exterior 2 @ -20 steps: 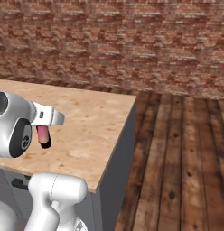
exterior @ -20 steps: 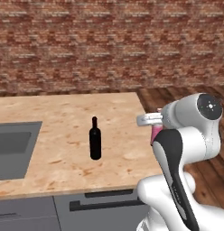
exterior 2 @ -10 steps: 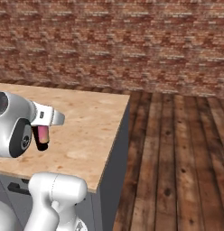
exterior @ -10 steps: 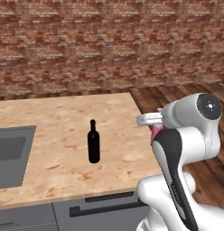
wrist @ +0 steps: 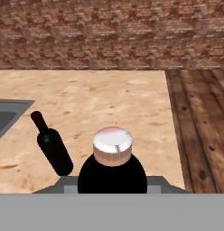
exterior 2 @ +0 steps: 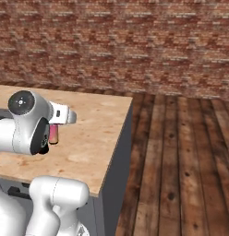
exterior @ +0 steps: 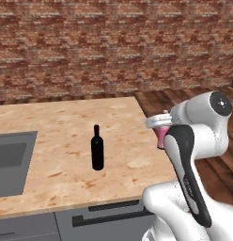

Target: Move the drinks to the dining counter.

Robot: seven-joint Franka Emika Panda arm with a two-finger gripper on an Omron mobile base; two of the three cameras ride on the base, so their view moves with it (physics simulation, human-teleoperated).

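My gripper is shut on the small pink bottle, held in the air over the right end of the dining counter. From the other side, the pink bottle hangs under the white hand, above the light wood top. In the hand view the held bottle stands close in front of the camera, a round cap toward me. The tall black wine bottle stands upright on the counter, left of the gripper; the hand view also shows this wine bottle.
A grey inset sink lies at the counter's left end, its corner visible from the hand. A brick wall runs behind. Dark wood floor spreads to the right of the counter's edge.
The whole picture has slid slightly left in both base views, so the base has moved a little. The gripper still holds the pink bottle; the wine bottle stays where it was.
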